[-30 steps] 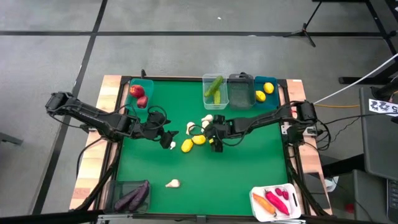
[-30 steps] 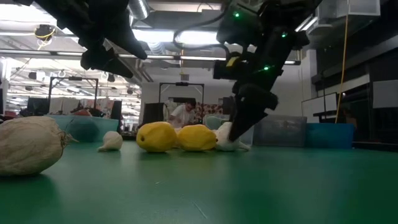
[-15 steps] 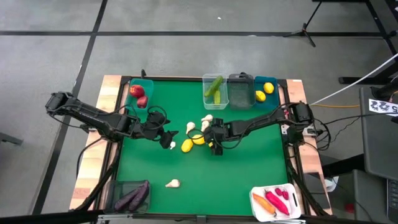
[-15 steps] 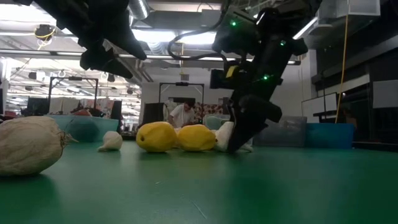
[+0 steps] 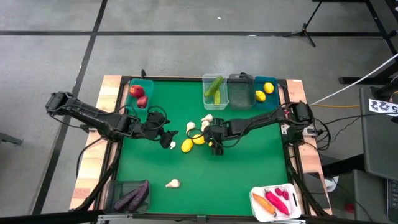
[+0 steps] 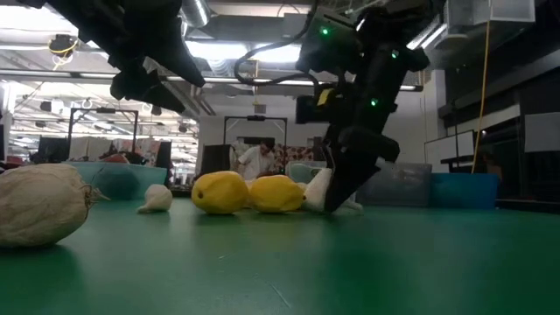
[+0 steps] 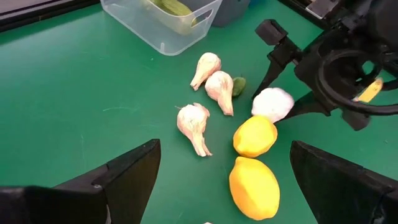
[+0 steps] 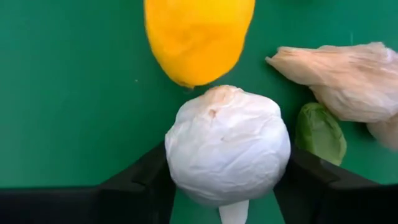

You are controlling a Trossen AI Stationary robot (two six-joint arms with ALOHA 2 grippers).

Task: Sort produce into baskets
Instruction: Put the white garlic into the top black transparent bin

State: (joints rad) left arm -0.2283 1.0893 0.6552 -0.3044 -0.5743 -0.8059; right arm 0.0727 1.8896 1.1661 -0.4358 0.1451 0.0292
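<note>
Between the two dark fingers of our right gripper (image 8: 221,205) sits a round white garlic bulb (image 8: 227,144), and in the right wrist view both fingers press against its sides, so we judge the pincer clamped on the bulb, which seems to rest on the green table (image 5: 249,162) near its middle. Just beyond the bulb lies a yellow lemon (image 8: 198,37), close to touching it, and beside it lie a papery garlic clove-shaped bulb (image 8: 348,81) and a small green piece (image 8: 320,134) we cannot identify. From above, the right gripper (image 5: 213,138) reaches in from the right edge to this cluster, where two lemons (image 5: 193,142) and several garlic bulbs (image 5: 205,119) lie together. Our left gripper (image 5: 166,138) hovers just left of the cluster with its fingers spread apart, holding nothing. Along the far edge stand a teal bin with apples (image 5: 140,93), a clear bin with cucumbers (image 5: 214,90), a dark grey bin (image 5: 239,90) and a teal bin with lemons (image 5: 264,92). One more garlic bulb (image 5: 173,183) lies alone toward the near side. We judge the step to be the grasp of this garlic; next calls for lifting it clear without nudging the lemon, then carrying it to its bin.
</note>
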